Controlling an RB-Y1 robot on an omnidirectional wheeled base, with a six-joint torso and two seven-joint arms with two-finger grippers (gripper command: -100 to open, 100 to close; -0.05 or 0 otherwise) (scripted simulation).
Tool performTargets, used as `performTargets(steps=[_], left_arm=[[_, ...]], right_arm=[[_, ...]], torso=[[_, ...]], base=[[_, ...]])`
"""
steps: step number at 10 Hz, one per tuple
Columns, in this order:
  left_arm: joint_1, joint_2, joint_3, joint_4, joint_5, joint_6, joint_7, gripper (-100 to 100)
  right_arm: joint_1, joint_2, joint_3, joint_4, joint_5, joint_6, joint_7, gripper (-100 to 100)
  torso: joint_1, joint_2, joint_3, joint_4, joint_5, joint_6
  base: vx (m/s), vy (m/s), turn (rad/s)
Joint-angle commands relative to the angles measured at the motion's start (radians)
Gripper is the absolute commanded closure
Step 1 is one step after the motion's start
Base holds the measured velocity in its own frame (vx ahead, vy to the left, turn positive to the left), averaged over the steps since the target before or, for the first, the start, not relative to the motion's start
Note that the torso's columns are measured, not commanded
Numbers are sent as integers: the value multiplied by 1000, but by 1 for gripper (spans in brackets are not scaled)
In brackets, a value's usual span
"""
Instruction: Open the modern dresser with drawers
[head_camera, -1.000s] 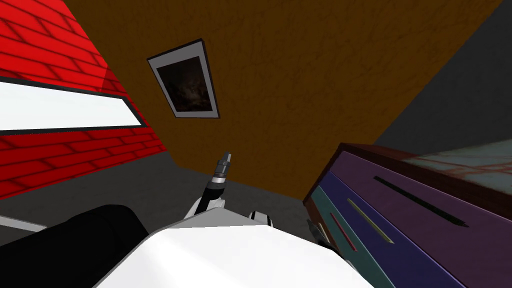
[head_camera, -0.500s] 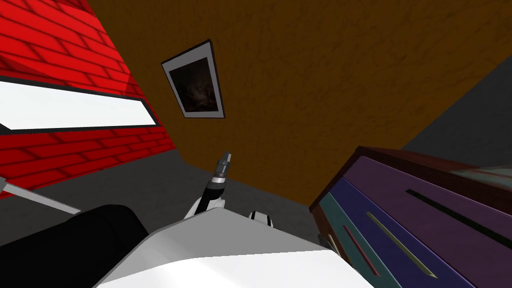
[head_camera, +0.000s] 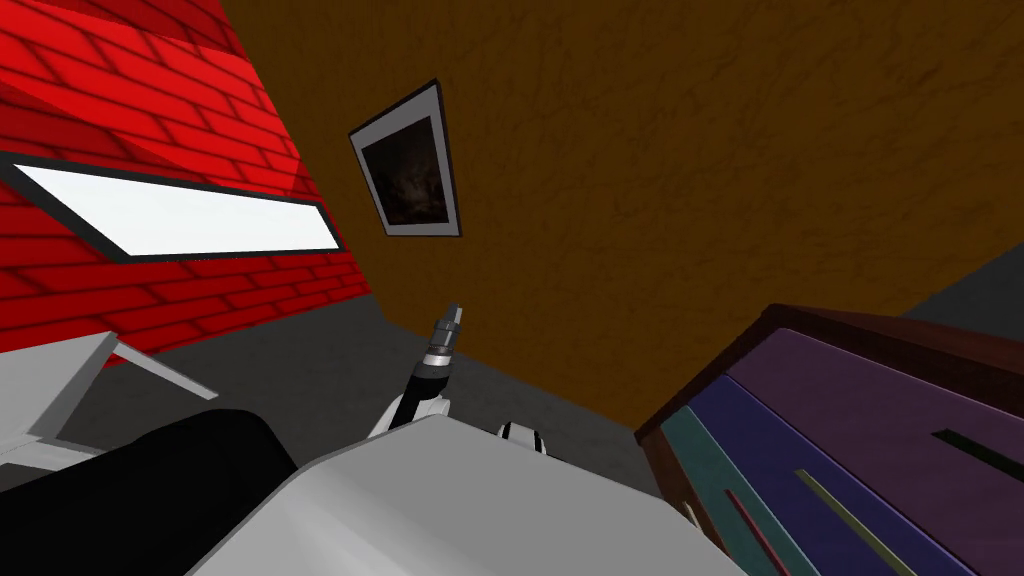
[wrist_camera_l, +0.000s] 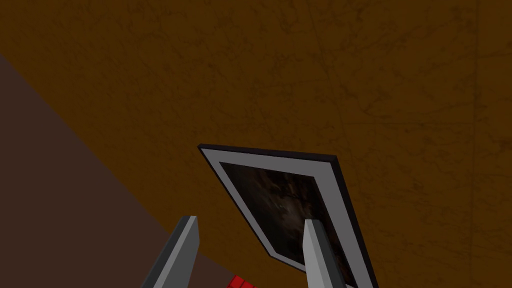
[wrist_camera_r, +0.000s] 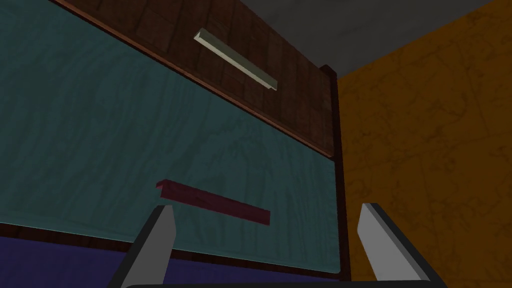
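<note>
- The right gripper (wrist_camera_r: 266, 206) has its fingers spread wide and holds nothing. It is aimed at the front of the dresser (head_camera: 850, 440).
- The dresser stands directly ahead of the right gripper. It has a dark brown frame and stacked purple, blue and teal drawers, each with a slim bar handle.
- The teal drawer (wrist_camera_r: 150, 125) faces the right gripper, and its front looks level with its neighbours.
- The red handle (wrist_camera_r: 215, 202) lies ahead of the gap between the fingers, nearer one finger. No contact is visible.
- The brown drawer (wrist_camera_r: 280, 100) lies beyond the teal drawer and carries a pale handle (wrist_camera_r: 235, 59).
- The blue drawer (wrist_camera_r: 50, 265) lies on the teal drawer's other side, nearest the gripper body.
- The orange-brown wall (wrist_camera_r: 425, 150) lies past the dresser's corner post, beyond the other finger.
- The left gripper (head_camera: 452, 318) is raised ahead of the torso, well apart from the dresser. Its fingers are apart and empty.
</note>
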Motion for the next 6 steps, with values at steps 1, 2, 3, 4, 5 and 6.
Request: performTargets(steps=[1,2,3,4,5,6], left_arm=[[0,0,0,0,0,0,0,0],[0,0,0,0,0,0,0,0],[0,0,0,0,0,0,0,0],[0,0,0,0,0,0,0,0],[0,0,0,0,0,0,0,0],[0,0,0,0,0,0,0,0]], right_arm=[[-13,-12,6,45,-1,37,1,-100],[-14,-34,16,81,8,85,-1,-100],[-14,-34,16,92,8,85,-1,-100],[-15,-55,26,135,16,122,-3,-100],[-15,-55,26,136,16,131,-3,-100],[-15,-76,35,179,24,168,-5,-100]], torso=[[0,1,0,0,0,1],[-1,1,1,0,0,1],[0,0,0,0,0,0],[0,-1,-1,0,0,1],[0,-2,-1,0,0,0],[0,-1,-1,0,0,1]], base=[[9,9,-20],[19,23,151],[30,22,121],[40,26,206],[34,17,76],[38,33,146]])
